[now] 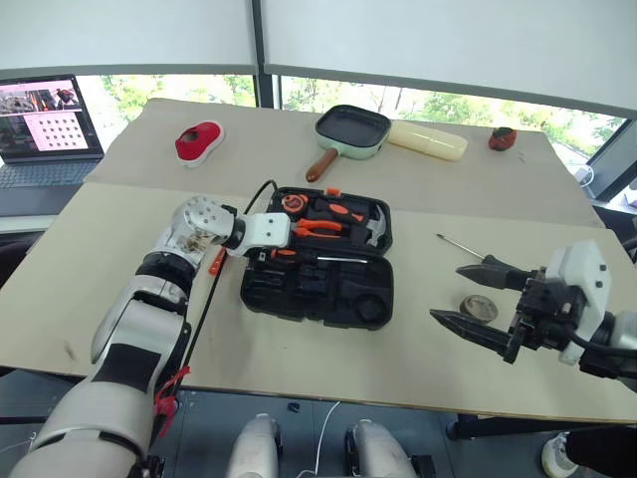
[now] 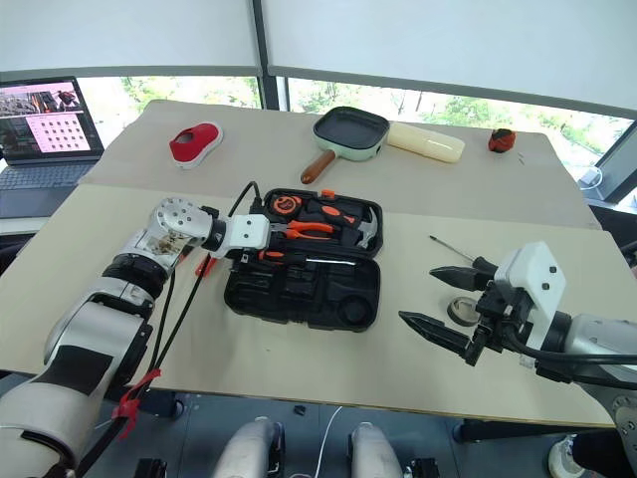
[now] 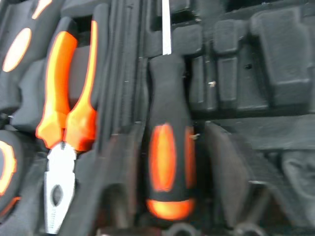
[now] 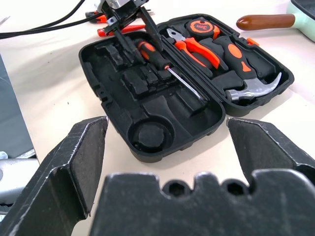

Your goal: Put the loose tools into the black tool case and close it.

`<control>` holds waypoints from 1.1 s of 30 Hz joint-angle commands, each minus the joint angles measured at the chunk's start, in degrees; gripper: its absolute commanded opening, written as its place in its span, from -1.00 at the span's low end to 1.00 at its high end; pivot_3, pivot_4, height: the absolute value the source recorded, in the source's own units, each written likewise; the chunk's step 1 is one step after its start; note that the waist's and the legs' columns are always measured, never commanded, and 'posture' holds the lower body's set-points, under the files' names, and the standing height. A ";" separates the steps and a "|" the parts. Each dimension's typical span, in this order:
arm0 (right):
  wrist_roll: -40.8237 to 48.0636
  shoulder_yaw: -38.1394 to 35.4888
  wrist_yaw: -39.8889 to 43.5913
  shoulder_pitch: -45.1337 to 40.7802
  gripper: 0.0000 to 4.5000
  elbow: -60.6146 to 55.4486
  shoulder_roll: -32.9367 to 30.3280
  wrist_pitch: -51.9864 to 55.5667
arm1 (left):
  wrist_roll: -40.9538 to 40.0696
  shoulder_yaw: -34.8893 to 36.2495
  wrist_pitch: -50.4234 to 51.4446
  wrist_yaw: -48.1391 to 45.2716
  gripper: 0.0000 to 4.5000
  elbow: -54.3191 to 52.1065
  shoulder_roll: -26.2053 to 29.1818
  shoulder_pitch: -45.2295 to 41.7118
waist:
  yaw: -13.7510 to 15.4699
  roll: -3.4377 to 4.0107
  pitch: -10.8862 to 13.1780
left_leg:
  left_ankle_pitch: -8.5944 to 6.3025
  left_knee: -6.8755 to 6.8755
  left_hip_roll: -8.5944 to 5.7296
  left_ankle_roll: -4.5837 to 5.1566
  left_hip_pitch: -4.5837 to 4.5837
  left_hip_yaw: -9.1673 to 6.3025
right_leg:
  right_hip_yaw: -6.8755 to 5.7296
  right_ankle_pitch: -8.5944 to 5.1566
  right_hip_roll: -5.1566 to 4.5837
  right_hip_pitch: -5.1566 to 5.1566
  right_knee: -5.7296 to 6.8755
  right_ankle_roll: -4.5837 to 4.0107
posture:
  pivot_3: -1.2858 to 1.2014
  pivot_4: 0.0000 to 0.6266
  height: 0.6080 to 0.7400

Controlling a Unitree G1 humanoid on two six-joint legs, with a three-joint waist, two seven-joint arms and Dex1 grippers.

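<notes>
At the centre of the counter [image 1: 557, 368] lies the case [image 1: 318, 261], open flat, lid half toward the window, slot half toward you. Pliers [image 1: 317, 228], a hammer [image 1: 370, 227] and a tape measure [image 1: 293, 203] sit in the far half. A screwdriver [image 4: 162, 61] lies in the groove along the hinge.

Your left gripper [image 4: 139, 33] hangs directly over that screwdriver's handle, fingers narrowly parted either side of it; whether they grip it you cannot tell from here. Your right gripper [image 1: 476, 296] waits at lower right of the frame, spread wide and empty.

Loose items: a thin screwdriver [image 1: 458, 244] right of the case, a tape roll [image 1: 479, 308] just beside the right gripper, and something orange [image 1: 216, 262] on the counter left of the case, partly hidden under the left wrist.

Risks: if the screwdriver is not seated fully in its groove, lifting the left gripper could drag it out, or the lid may later refuse to shut. The black cable trailing from the left arm runs near the case's left edge and could snag it.

Room: open counter lies right of and in front of the case. The tape roll sits well in from the front edge. The pan's handle reaches close to the case's far edge; the other clutter stays well apart at upper frame.
</notes>
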 commanded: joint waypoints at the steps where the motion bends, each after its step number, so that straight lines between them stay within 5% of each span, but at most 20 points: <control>1: 0.06 -1.30 -0.15 0.43 1.00 -1.72 0.33 -1.12 | -3.40 3.47 2.28 -1.40 0.67 -2.11 0.30 -3.93 | -0.01 0.00 0.00 | 0.00 0.01 0.00 0.00 -0.01 -0.01 | 0.00 0.00 0.00 0.00 0.00 0.00 | 0.03 -0.52 1.00; 4: -0.25 -1.05 -0.21 0.53 1.00 -1.74 0.63 -1.33 | -4.45 4.53 3.53 -2.02 0.67 -3.00 -0.37 -5.00 | -0.06 0.00 0.00 | 0.00 0.00 0.00 0.00 -0.03 -0.02 | -0.01 0.00 0.00 -0.01 -0.01 0.00 | 0.03 -0.52 1.00; 7: -0.35 -0.83 -0.44 0.51 1.00 -1.90 1.04 -1.38 | -4.80 4.89 4.59 -1.91 0.34 -3.21 -1.95 -5.68 | -0.03 0.00 0.00 | 0.00 0.00 -0.01 0.00 -0.03 -0.03 | -0.01 0.00 0.00 -0.01 0.00 0.00 | 0.03 -0.52 1.00; 15: -0.31 -0.54 -0.84 0.02 1.00 -1.87 1.35 -1.20 | -0.35 1.99 3.52 2.54 -0.97 -0.38 -4.53 -5.03 | -0.17 0.00 0.00 | 0.00 0.00 -0.01 0.00 -0.02 -0.05 | -0.01 0.00 0.01 -0.01 0.00 0.01 | 0.03 -0.52 1.00; 33: -1.02 1.16 -2.34 -1.05 1.00 -1.21 2.17 -1.05 | 7.03 -3.93 -0.91 5.06 -0.97 1.75 -5.72 -1.22 | 0.02 0.03 -0.03 | 0.00 0.00 -0.02 0.00 -0.01 -0.09 | -0.01 0.00 0.01 0.03 -0.01 0.00 | 0.03 -0.52 1.00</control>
